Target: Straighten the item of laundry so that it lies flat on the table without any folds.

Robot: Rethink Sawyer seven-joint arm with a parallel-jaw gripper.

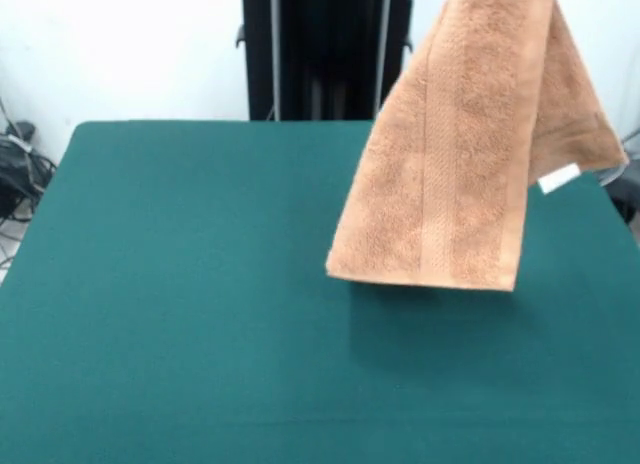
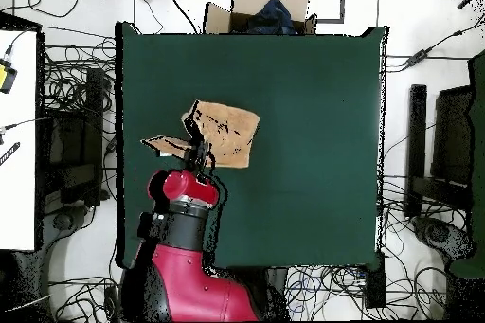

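One orange-tan towel (image 1: 470,144) hangs folded above the green tabletop (image 1: 200,314), draped down from the picture's top, its lower edge clear of the felt, a white tag (image 1: 558,178) at one edge. Overhead, the tool (image 2: 201,153) pinches the towel a little left of the tabletop's centre.
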